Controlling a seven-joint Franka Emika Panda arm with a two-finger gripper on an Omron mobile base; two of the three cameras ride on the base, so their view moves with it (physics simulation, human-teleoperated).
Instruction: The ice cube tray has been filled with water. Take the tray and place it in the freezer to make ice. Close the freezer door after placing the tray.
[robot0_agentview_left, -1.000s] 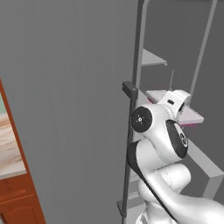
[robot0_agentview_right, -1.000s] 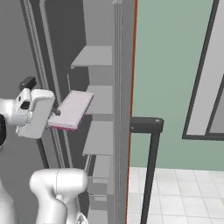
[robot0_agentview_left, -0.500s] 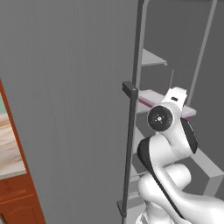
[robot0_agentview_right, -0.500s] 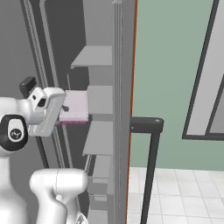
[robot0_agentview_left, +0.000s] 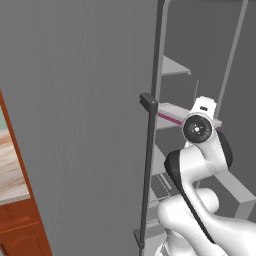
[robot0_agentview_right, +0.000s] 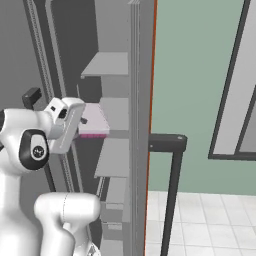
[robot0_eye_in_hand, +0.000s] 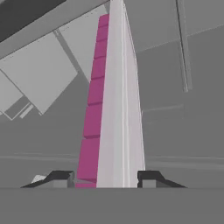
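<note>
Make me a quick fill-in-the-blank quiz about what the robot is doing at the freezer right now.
1. The gripper jaws are shut on the ice cube ____.
2. The ice cube tray is reaching in over a grey ____ inside the freezer.
3. The freezer door stands ____.

Missing words: tray; shelf; open

grey freezer shelf with the ice cube tray level over its front edge

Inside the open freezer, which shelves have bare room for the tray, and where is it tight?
The shelf above the ice cube tray and the shelf below it lie bare. It is tight at the tray's level, where the claw, shut on the tray, sits between door handle and freezer wall.
</note>
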